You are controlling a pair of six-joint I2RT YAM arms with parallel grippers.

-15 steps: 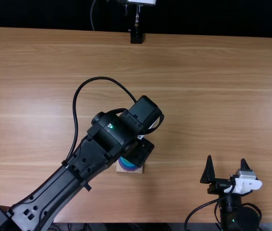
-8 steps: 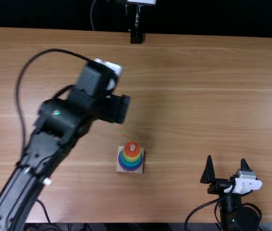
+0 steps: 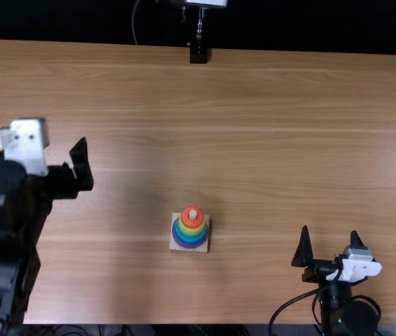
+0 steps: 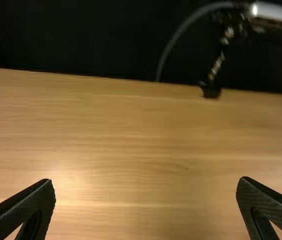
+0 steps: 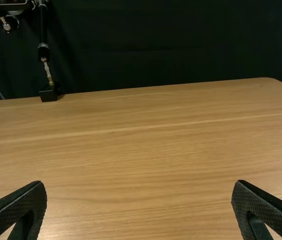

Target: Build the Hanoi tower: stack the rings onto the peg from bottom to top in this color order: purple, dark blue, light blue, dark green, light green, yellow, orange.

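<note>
Left arm (image 3: 1,245) cut off in top view, stand (image 4: 211,90) blurred in left wrist view

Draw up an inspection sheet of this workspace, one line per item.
Surface: light brown wooden table, soft light reflections.
Job's things: rings stacked on the peg, purple ring lowest, orange ring on top; pale square base underneath.
Clutter: nothing seen.
Grippers: left hand open, off to the left of the tower; right hand open, near the table's near edge.
Cables: black cable looping beside the right arm.
Surroundings: dark backdrop beyond the far edge, with a black-footed stand.
</note>
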